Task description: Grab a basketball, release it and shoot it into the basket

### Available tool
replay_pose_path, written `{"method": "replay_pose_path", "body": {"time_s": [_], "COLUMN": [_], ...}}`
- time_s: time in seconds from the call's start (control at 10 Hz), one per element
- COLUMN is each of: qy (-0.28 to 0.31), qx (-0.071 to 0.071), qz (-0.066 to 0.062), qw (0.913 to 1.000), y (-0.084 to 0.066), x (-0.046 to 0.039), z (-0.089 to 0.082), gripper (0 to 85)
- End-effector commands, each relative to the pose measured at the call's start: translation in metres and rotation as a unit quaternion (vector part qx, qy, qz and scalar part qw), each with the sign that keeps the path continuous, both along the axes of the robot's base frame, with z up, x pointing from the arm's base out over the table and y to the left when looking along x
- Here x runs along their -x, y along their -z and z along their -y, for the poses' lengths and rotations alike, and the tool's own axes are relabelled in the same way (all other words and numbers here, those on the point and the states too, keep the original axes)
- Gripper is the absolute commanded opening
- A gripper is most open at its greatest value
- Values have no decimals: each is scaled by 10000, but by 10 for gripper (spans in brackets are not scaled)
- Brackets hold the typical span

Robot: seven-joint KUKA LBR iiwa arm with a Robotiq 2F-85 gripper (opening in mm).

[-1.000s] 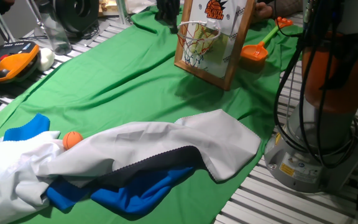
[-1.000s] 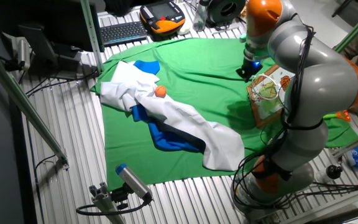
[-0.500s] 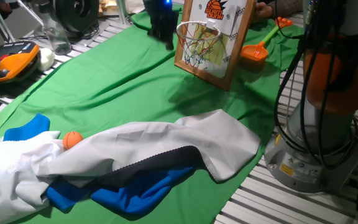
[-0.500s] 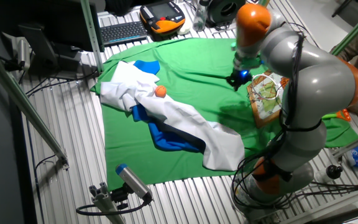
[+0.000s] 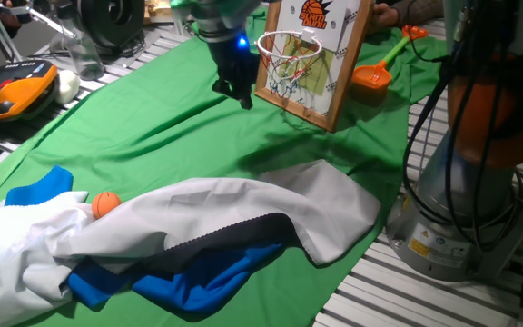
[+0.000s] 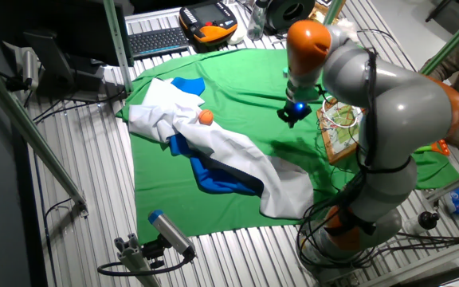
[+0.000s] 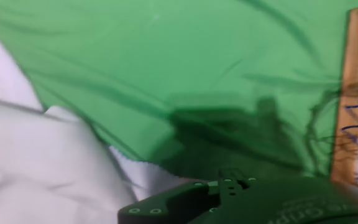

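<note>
One hand (image 5: 233, 89) hangs over green cloth (image 5: 152, 127) just beside the basket (image 5: 309, 56) — gripper holding nothing, open-or-shut state unreadable — well apart from the basketball (image 5: 106, 203) on white fabric (image 5: 234, 209).

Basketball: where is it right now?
In both fixed views the basketball rests on the white cloth beside the blue cloth, far from the hoop.

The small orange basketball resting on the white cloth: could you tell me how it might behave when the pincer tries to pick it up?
The small orange basketball is round, so it will probably roll if nudged. It rests in folds of the rumpled white cloth, which may cradle it yet give way under pressure. It looks tiny, so likely light.
</note>
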State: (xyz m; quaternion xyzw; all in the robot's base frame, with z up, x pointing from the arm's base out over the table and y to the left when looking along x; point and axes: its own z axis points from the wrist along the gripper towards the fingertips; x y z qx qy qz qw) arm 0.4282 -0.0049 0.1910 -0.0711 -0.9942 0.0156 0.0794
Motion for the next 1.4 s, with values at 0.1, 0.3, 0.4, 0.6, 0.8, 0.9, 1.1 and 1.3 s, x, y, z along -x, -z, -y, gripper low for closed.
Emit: {"method": "replay_pose_path", "body": {"time_s": [0.1, 0.3, 0.4, 0.6, 0.8, 0.9, 1.1, 1.3], "qy": [-283, -329, -381, -410, -437, -445, -550, -602], "qx": [260, 208, 192, 194, 126, 109, 76, 198], "qz": [141, 148, 130, 113, 53, 54, 27, 10], "qw": [9992, 9991, 9990, 9989, 9990, 9989, 9985, 9980], "y": [-5, -12, -15, -13, -19, -18, -21, -36], "x": [-27, -20, -23, -33, -31, -34, -37, -32], "z": [4, -3, -4, -1, 0, 2, 3, 7], "gripper": [0, 0, 0, 0, 0, 0, 0, 0]}}
